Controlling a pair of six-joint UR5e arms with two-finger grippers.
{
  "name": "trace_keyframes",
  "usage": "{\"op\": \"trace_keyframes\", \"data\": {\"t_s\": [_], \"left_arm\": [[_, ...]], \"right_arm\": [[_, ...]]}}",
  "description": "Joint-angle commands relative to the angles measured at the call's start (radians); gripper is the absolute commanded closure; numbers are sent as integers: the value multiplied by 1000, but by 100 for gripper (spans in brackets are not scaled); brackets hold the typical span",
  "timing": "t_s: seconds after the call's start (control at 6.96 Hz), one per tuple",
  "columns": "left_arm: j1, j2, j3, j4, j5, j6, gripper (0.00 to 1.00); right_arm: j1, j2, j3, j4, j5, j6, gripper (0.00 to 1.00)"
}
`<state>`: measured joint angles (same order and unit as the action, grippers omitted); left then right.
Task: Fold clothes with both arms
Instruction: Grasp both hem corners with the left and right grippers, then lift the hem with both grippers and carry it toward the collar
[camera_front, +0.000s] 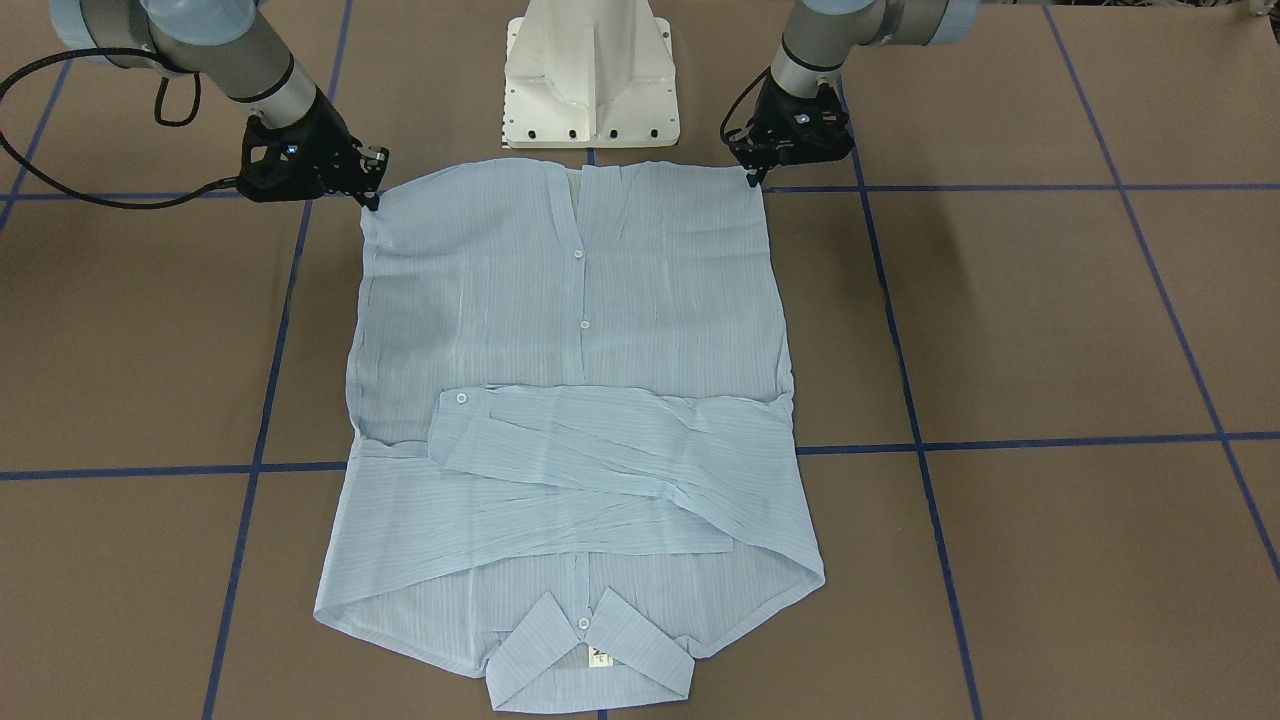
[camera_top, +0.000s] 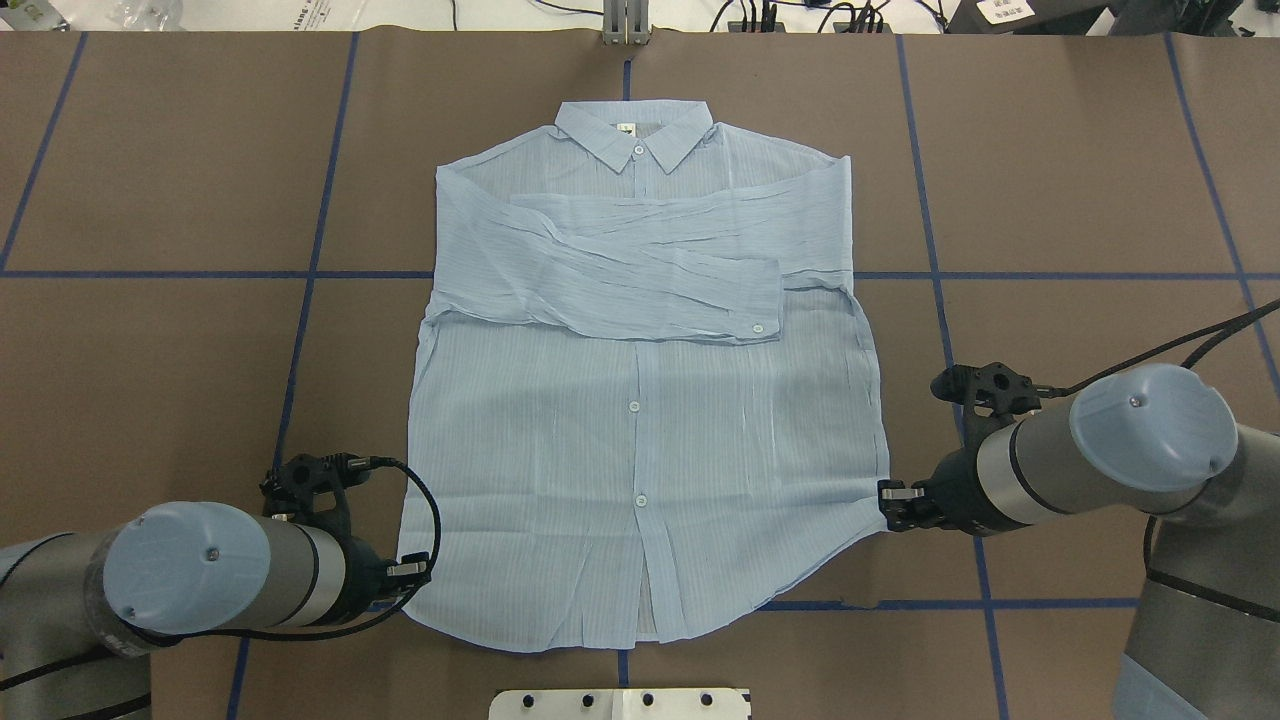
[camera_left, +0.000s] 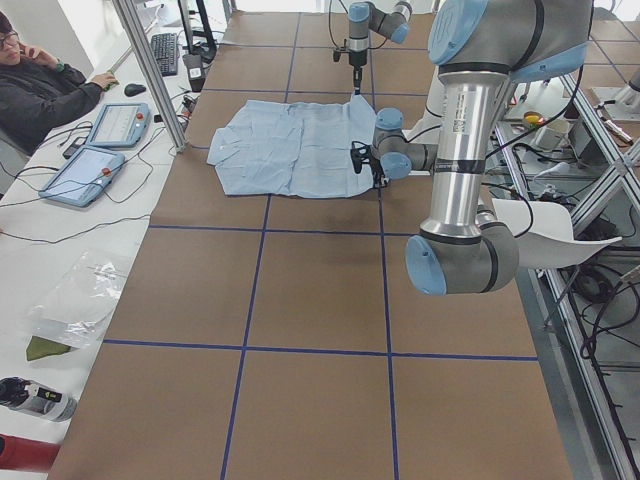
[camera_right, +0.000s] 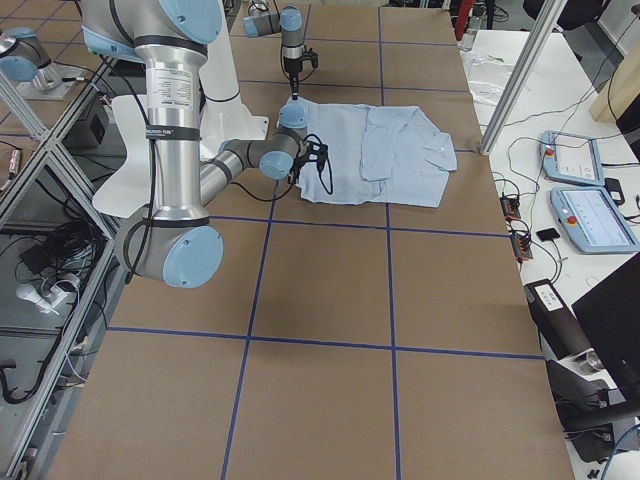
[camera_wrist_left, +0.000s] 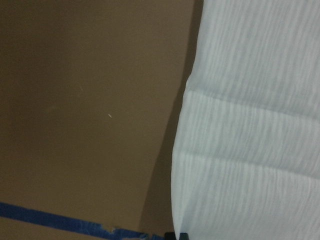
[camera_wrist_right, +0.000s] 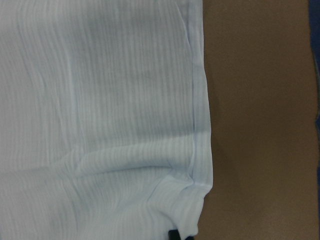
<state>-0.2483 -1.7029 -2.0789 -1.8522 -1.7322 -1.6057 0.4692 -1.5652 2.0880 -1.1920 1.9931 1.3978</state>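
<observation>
Shirt (camera_top: 640, 420) lies flat, buttons up, mid-frame on the brown counter (camera_top: 180, 180). Its long axis runs top to bottom in the overhead frame, with the collar (camera_top: 634, 130) at the top. The white neck label (camera_top: 627, 128) bears dark print too small to read. Both sleeves (camera_top: 640, 290) are folded across the chest. The left arm (camera_top: 200, 580) reaches in low from the lower left, the right arm (camera_top: 1080, 450) from the right edge. The left tool (camera_top: 418, 572) and right tool (camera_top: 893, 503) each appear pressed together, pinching a hem corner.
</observation>
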Motion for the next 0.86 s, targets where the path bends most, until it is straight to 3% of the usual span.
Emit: {"op": "trace_keyframes", "data": {"t_s": [0.0, 0.72], "left_arm": [[-38, -59, 0, -5, -1, 61, 100], [-111, -43, 5, -4, -50, 138, 100]], "right_arm": [[20, 7, -2, 0, 24, -2, 100], [109, 5, -2, 2, 92, -11, 100]]}}
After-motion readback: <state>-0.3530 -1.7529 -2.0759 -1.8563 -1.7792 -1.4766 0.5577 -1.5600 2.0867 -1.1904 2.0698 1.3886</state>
